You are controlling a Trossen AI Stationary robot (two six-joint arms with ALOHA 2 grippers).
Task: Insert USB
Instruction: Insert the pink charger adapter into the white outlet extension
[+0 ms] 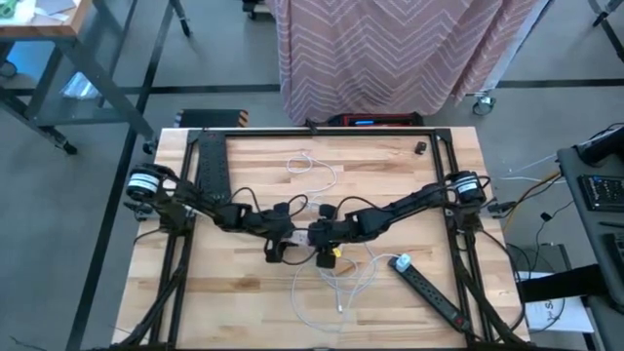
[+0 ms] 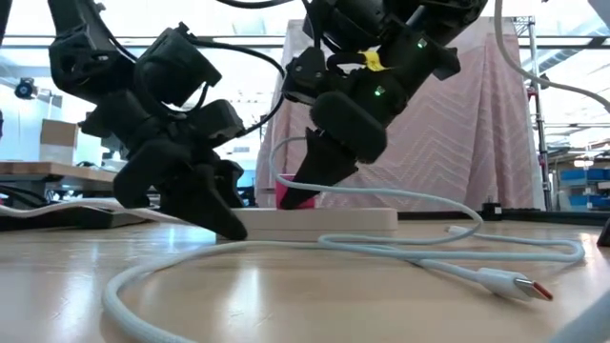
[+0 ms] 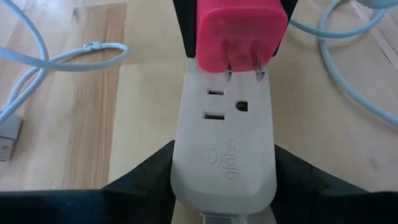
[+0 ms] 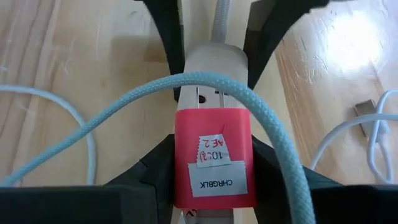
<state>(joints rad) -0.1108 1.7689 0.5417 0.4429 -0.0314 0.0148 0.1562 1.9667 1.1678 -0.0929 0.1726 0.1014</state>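
A white outlet block (image 3: 224, 155) lies flat on the wooden table's middle, and my left gripper (image 3: 224, 186) is shut on it. My right gripper (image 4: 211, 180) is shut on a red charger (image 4: 214, 155) with a paper label. It holds the charger just over the block's far end. The charger's two prongs (image 3: 242, 73) point down at the block's top face. Whether they enter a slot, I cannot tell. A pale braided cable (image 4: 205, 81) arches over the charger. Its USB plug (image 2: 519, 284) lies on the table near the front edge. My left gripper has one finger (image 3: 149, 177) on each long side of the outlet block (image 3: 186, 180), near its cord end. The fingers slant down from the table's left and lie along the block, which rests flat on the table. My right gripper pinches the red charger by its two side faces (image 4: 180, 162) between its fingers (image 4: 155, 168). It comes slanting down from the table's right. The charger hangs above the block (image 2: 315, 219), tilted, prongs downward.
A black power strip (image 1: 429, 292) lies slantwise near the front right. White cable loops (image 1: 331, 292) spread in front of the grippers, and another cable (image 1: 312, 166) lies behind them. A loose USB plug (image 3: 9, 137) rests beside the block. A small dark object (image 1: 419, 148) sits far right.
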